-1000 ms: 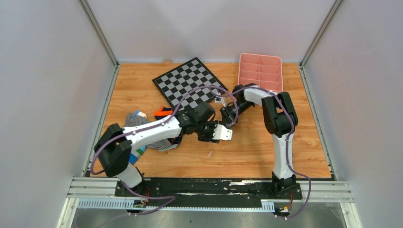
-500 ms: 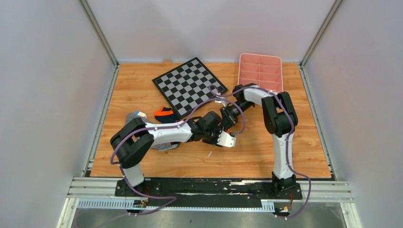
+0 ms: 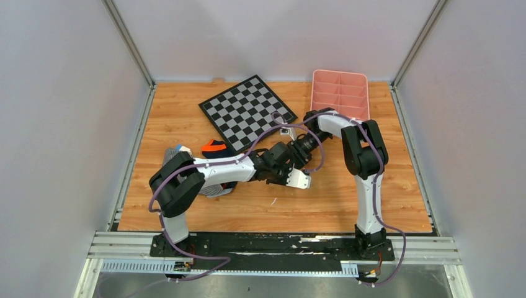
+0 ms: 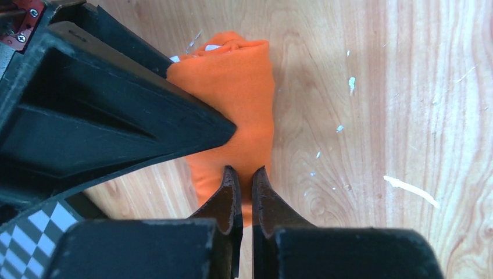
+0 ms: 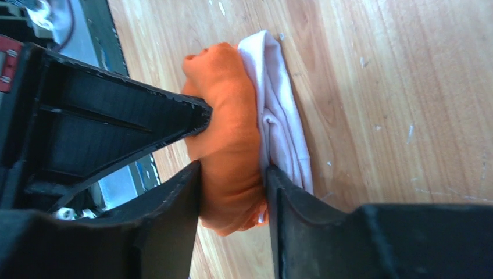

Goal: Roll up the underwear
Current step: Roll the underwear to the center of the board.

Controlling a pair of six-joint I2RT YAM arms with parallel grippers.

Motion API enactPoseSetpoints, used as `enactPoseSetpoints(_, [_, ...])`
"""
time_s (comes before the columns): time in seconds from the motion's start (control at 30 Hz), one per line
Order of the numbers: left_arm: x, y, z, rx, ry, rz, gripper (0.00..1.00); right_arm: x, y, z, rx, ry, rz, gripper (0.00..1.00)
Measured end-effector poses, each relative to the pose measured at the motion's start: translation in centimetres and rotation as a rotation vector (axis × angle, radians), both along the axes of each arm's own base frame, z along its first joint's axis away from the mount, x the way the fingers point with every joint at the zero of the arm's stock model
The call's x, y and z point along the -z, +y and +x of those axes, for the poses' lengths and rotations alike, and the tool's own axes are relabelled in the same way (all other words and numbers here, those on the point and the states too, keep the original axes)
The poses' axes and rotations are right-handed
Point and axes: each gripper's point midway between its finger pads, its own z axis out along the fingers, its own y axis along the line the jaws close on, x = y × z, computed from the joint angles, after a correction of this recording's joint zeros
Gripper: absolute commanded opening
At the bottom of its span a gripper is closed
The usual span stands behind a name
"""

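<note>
The underwear [image 4: 244, 87] is a tight orange roll lying on the wooden table, with its white trim [image 5: 279, 122] along one side. My right gripper [image 5: 234, 168] straddles one end of the roll, one finger pressed on the orange side and the other on the white trim. My left gripper [image 4: 245, 174] is shut, and its paired tips press against the roll's side. I cannot see fabric pinched between them. In the top view both grippers, left [image 3: 295, 177] and right [image 3: 293, 155], meet at the table's centre and hide the roll.
A checkered board [image 3: 247, 110] lies at the back centre and a pink divided tray [image 3: 340, 90] at the back right. A dark pair with orange [image 3: 213, 148] and a striped garment [image 3: 175, 155] lie left, under the left arm.
My left arm has swung in toward the right gripper and its jaws have closed. The right gripper has stayed at the roll.
</note>
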Motion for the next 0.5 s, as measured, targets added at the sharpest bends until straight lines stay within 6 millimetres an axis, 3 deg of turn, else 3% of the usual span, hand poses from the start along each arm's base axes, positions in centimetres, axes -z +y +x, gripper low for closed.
enactPoseSetpoints(0.17, [0.1,-0.2,-0.6,0.001,0.069,-0.001,0.0,-1.4,-2.1,0.7,-0.028,-0.055,-0.069,0.61])
enactPoseSetpoints(0.23, [0.1,-0.1,-0.8,-0.002,0.088,-0.002,0.0,-4.0,-3.2,2.7,-0.012,-0.152,-0.069,0.62])
enactPoseSetpoints(0.37, [0.1,-0.2,-1.0,-0.016,0.135,0.001,0.0,-10.5,-7.5,7.9,0.129,-0.399,-0.041,0.65])
enactPoseSetpoints(0.43, [-0.1,-0.5,-1.0,-0.031,0.191,0.002,0.0,-13.7,-9.9,9.0,0.203,-0.532,-0.029,0.64])
enactPoseSetpoints(0.5, [-0.1,-0.7,-0.9,-0.042,0.244,0.002,0.0,-15.6,-12.1,8.8,0.26,-0.66,-0.042,0.63])
